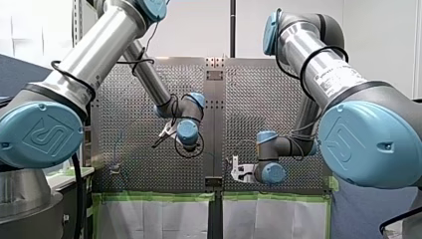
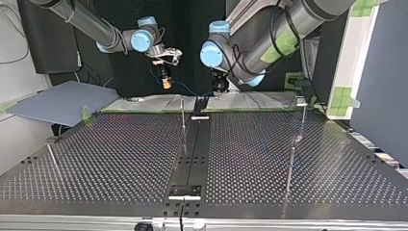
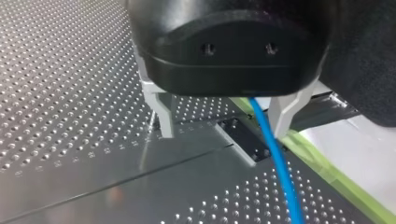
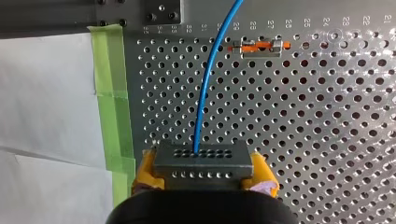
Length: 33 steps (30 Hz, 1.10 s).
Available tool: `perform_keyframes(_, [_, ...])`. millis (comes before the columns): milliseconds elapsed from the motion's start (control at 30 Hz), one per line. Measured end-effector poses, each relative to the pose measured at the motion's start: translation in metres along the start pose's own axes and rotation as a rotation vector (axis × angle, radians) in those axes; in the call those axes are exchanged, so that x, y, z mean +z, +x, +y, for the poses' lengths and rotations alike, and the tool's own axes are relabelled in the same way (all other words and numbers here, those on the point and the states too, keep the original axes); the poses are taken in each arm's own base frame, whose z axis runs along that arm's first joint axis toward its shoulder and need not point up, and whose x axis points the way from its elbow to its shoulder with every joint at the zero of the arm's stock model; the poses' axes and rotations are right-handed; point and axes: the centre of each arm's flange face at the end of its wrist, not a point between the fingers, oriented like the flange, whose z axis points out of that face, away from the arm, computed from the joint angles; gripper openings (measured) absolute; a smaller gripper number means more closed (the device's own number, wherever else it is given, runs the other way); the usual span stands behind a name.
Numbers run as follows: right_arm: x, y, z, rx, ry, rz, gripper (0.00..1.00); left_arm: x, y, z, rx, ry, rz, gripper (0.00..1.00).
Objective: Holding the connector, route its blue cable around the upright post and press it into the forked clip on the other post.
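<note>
My right gripper [image 4: 204,171] has its yellow pads [image 4: 145,171] shut on a grey connector block [image 4: 201,159]. From the block a blue cable [image 4: 201,107] runs ahead over the perforated table. In the top view my right gripper [image 2: 166,82] hangs above the table's far edge. The cable [image 2: 192,91] leads from it to my left gripper [image 2: 220,88]. My left gripper [image 3: 222,133] is open. The blue cable [image 3: 275,158] passes loosely between its metal fingers [image 3: 161,116], nearer one finger. A thin upright post [image 2: 183,120] stands near the centre rail. A post with a clip on top [image 2: 300,102] stands at the top view's right.
Another thin post [image 2: 290,166] stands nearer the camera at the top view's right, and a short one [image 2: 52,153] at its left. A metal post head with an orange part [image 4: 261,45] lies ahead of my right gripper. Green tape [image 4: 112,93] edges the table beside white sheeting.
</note>
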Motion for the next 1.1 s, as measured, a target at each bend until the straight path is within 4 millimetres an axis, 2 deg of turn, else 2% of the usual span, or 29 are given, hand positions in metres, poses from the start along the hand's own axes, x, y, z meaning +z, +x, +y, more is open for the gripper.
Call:
perform_keyframes(200, [0.001, 0.001, 0.003, -0.01, 0.001, 0.004, 0.0, 0.005, 0.012, -0.014, -0.009, 0.017, 0.009, 0.98])
perform_keyframes(333, [0.001, 0.001, 0.001, -0.02, 0.024, 0.006, 0.0, 0.007, 0.011, -0.02, -0.044, 0.02, -0.01, 0.98])
perform_keyframes(700, [0.002, 0.001, -0.004, -0.046, 0.093, 0.008, 0.0, 0.011, 0.005, -0.022, -0.095, 0.02, -0.037, 0.98])
perform_keyframes(1100, [0.004, 0.004, 0.001, -0.047, 0.144, 0.026, 0.0, 0.016, 0.009, -0.02, -0.115, 0.018, -0.026, 0.98])
